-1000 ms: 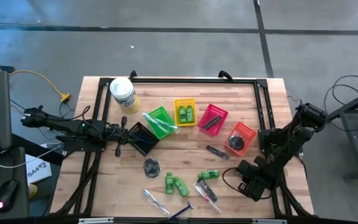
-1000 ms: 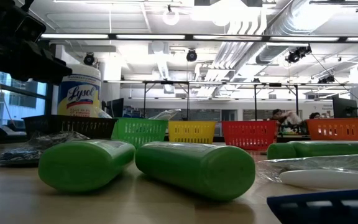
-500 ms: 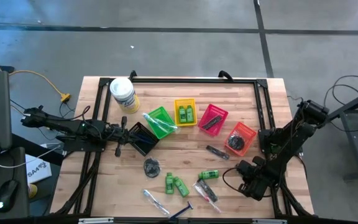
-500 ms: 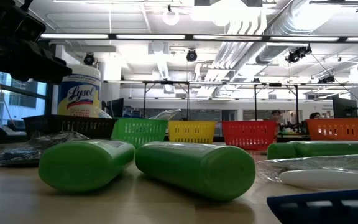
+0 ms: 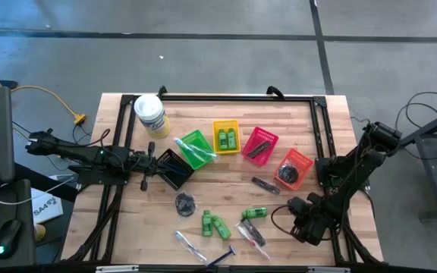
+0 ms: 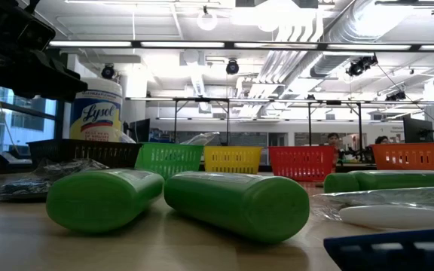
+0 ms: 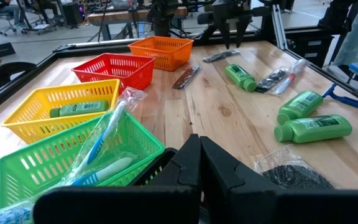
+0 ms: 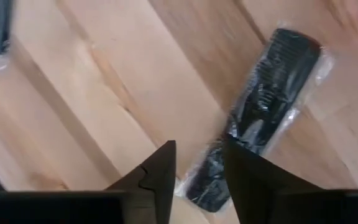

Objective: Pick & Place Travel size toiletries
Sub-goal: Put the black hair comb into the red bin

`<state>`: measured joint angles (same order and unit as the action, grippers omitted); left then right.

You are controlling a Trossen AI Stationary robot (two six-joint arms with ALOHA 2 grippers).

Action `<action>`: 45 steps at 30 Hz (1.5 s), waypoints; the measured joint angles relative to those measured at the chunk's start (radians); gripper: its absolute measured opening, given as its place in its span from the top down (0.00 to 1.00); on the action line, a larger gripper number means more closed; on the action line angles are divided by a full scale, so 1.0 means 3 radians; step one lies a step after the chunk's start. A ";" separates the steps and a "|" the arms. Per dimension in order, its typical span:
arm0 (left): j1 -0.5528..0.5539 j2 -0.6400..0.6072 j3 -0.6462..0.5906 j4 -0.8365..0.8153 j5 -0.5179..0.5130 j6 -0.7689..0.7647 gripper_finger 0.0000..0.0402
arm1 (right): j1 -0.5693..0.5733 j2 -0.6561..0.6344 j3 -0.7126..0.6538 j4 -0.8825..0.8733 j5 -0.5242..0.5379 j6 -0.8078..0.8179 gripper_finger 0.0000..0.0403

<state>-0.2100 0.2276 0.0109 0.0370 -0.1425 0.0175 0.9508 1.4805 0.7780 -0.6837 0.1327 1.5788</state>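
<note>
From above we see only the right gripper (image 5: 297, 216) low near the table's right edge; its wrist camera shows its fingers (image 8: 157, 177) slightly apart, straddling one end of a black plastic-wrapped comb (image 8: 253, 121) lying on the wood. The left gripper (image 7: 194, 165) rests with fingers together, with green (image 7: 61, 165), yellow (image 7: 48, 115), red and orange mesh baskets and green mini bottles (image 7: 312, 127) beyond its fingertips.

From my table's centre (image 5: 226, 171), four baskets arc from ten to three o'clock: one (image 5: 195, 148) at ten, one (image 5: 226, 136) at twelve, one (image 5: 259, 145) at one, one (image 5: 293, 168) at three. A tub (image 5: 149, 114) stands at ten by the far corner. A comb (image 5: 265, 186) lies at four; two bottles (image 5: 214, 224) lie side by side at six, a razor (image 5: 221, 258) beyond them at the edge.
</note>
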 joint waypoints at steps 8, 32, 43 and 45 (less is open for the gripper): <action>0.0001 0.0000 0.0000 0.0000 0.0000 -0.0001 1.00 | 0.0000 0.0199 0.0000 -0.0070 -0.0094 0.0127 0.68; 0.0000 0.0001 0.0000 0.0072 -0.0023 -0.0074 1.00 | 0.0000 0.0322 0.0125 -0.0438 0.0124 0.0054 0.99; 0.0000 0.0001 0.0000 0.0071 -0.0034 0.0012 1.00 | 0.0000 0.0321 0.0609 -0.0995 0.0250 -0.0045 0.99; 0.0001 0.0001 0.0000 0.0071 -0.0033 0.0011 1.00 | 0.0000 0.0321 0.0640 -0.1001 0.0259 -0.0045 0.99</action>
<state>-0.2096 0.2279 0.0109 0.0582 -0.1524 0.0208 0.9508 1.5768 0.9701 -0.9840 0.2104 1.5654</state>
